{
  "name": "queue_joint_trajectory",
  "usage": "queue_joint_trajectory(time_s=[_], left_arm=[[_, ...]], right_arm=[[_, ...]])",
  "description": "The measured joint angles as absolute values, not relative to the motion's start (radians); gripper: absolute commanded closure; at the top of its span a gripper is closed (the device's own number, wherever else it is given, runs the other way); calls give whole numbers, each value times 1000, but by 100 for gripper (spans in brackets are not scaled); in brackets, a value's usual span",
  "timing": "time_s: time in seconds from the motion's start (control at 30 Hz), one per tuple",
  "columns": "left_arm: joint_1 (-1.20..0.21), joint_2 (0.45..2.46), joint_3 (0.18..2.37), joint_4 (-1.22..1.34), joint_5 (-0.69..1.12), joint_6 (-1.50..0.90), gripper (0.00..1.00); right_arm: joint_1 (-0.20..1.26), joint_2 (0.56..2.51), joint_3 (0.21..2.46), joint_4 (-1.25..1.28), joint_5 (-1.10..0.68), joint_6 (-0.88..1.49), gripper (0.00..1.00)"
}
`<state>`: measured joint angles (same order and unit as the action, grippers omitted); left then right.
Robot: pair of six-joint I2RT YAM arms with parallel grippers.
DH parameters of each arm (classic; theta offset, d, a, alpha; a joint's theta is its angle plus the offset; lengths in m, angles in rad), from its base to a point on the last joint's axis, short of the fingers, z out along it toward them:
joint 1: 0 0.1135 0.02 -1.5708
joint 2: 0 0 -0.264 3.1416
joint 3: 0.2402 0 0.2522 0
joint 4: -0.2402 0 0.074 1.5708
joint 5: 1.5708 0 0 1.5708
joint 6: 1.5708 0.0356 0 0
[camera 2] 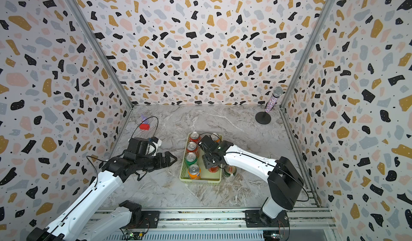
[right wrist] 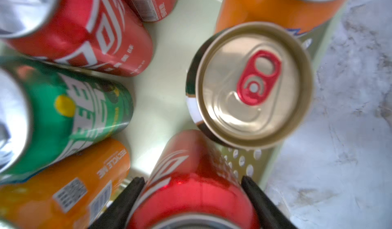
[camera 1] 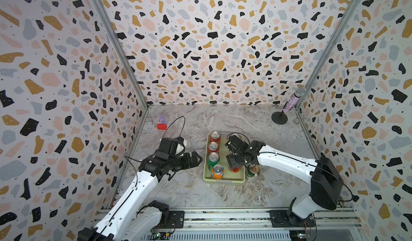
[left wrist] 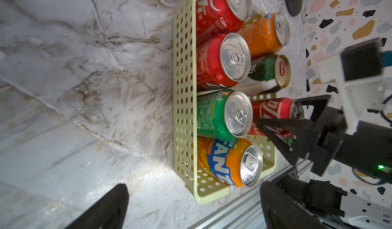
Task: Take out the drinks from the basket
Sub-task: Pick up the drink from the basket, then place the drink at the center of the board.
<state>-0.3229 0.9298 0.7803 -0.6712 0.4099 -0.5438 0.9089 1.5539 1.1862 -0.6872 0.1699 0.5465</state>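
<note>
The pale yellow-green basket (camera 1: 224,180) (left wrist: 183,90) stands mid-table with several drinks upright in it. Along its left side are two red cans (camera 1: 215,136), a green can (camera 1: 213,159) and an orange can (camera 1: 217,171). An orange can (left wrist: 265,32) stands at the back right. My right gripper (camera 1: 233,163) (right wrist: 192,180) reaches down into the basket's near right part. It is shut on a red cola can (right wrist: 191,187) (left wrist: 273,111), one finger on each side. A dark green can with a gold top (camera 1: 253,170) (right wrist: 253,86) stands on the table just outside the basket's right wall. My left gripper (camera 1: 194,159) (left wrist: 194,186) hovers open left of the basket.
A glittery microphone on a round black stand (camera 1: 279,118) is at the back right corner. A small red and purple toy (camera 1: 161,125) lies at the back left. Patterned walls close three sides, and a metal rail (camera 1: 223,216) runs along the front.
</note>
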Motion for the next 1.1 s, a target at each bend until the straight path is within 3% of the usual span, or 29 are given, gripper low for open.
queue_joint_trajectory(time_s=[0.73, 1.1], left_arm=[[-323, 926, 780, -671, 406, -544, 0], [-323, 926, 780, -671, 406, -544, 0]], right_arm=[[898, 1281, 1282, -859, 308, 455, 70], [768, 1267, 1271, -891, 305, 451, 69]])
